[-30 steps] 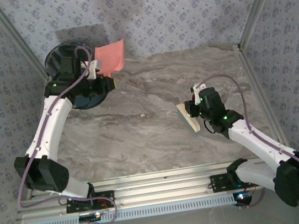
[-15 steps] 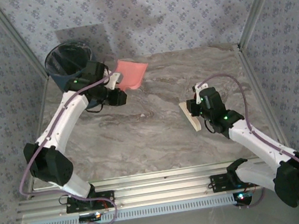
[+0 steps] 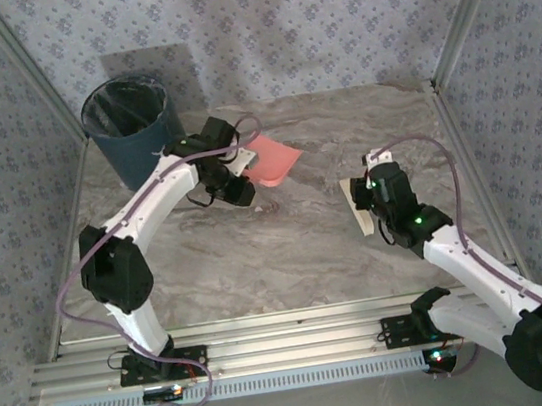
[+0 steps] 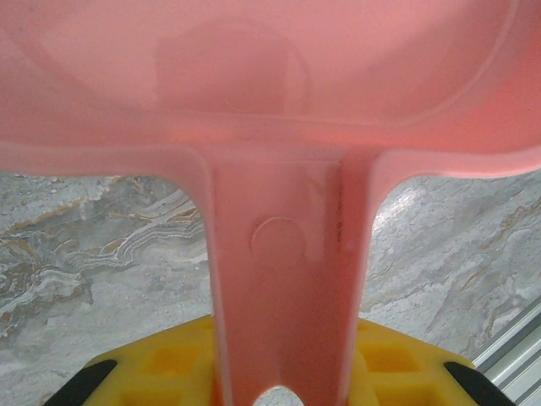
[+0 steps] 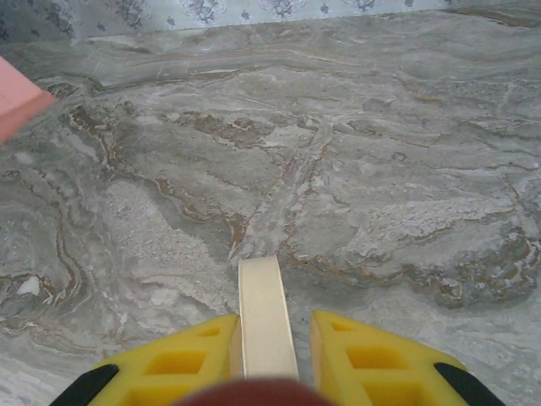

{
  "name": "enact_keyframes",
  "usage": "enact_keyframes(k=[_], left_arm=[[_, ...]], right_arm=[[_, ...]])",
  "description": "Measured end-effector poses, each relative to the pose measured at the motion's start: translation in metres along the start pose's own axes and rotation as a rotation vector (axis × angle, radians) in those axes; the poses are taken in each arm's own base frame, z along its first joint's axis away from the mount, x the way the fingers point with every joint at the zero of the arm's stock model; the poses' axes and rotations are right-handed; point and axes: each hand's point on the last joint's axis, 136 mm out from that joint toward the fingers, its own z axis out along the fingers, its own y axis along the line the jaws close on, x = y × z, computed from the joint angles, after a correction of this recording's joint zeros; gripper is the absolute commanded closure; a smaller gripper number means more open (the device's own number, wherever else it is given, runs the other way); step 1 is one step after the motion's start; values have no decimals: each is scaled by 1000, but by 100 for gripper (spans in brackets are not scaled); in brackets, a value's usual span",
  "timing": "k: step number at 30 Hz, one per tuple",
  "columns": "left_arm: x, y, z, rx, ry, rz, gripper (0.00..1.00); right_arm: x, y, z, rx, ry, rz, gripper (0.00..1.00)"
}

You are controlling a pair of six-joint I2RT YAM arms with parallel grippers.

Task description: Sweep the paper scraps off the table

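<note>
Held pink dustpan (image 3: 275, 160) handle clamped in left fingers (image 4: 161, 376), brush (image 5: 264, 309) clamped in right fingers (image 5: 372, 359); needed pan lip seated flat on table (image 3: 258, 255) before sweeping toward it

Bright, even light, soft shadow behind the bin (image 3: 133, 157), faint ones on the table (image 3: 258, 255), pink dustpan (image 4: 279, 85) blurry up close.

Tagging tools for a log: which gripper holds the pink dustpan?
The left gripper, shut on the pink dustpan by its handle; the right gripper grips a narrow cream tool instead.
</note>
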Motion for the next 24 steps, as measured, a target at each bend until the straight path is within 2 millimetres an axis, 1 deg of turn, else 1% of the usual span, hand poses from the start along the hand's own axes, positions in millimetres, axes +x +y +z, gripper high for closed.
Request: enact_keyframes(k=[12, 18, 24], left_arm=[[2, -6, 39, 3, 101, 31, 100], [3, -9, 60, 9, 147, 45, 100], [11, -12, 81, 15, 208, 58, 100]], right_arm=[[-1, -14, -5, 66, -9, 0, 100], [-4, -15, -9, 71, -24, 3, 100], [-3, -16, -9, 72, -19, 2, 100]])
